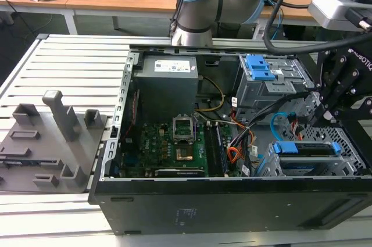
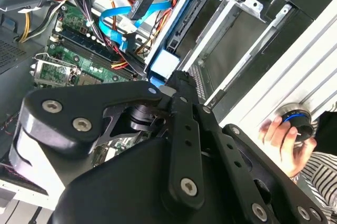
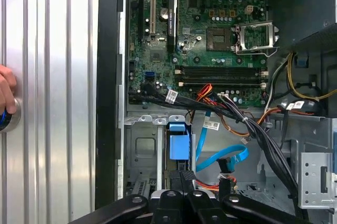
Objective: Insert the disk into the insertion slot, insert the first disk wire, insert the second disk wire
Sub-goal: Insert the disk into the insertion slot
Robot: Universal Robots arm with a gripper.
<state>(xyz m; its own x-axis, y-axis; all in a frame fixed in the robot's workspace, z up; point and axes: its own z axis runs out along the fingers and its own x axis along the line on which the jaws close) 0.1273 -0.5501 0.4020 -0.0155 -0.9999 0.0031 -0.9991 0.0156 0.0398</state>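
The disk [image 1: 308,149] lies in the insertion slot [image 1: 302,169], its blue frame showing at both ends of the slot's opening; it looks seated or nearly so, though how deep it sits I cannot tell. The gripper [image 3: 182,177] is clenched with nothing between its fingertips; its tip hovers a little above the slot and the disk, not touching. The second disk wire [image 3: 224,156] loops loose just outside the slot; the first disk wire [image 3: 204,185] lies beside that loop, also just outside the slot; neither plug appears joined to the disk.

The disk is probably dense and rigid, and would take knocks badly; it is best held or pressed at the plastic frame's edges, not on the label face; the smooth frame may slip between the fingers. Both wires look light and limp; each is best gripped at its small stiff plug, not along the strands.
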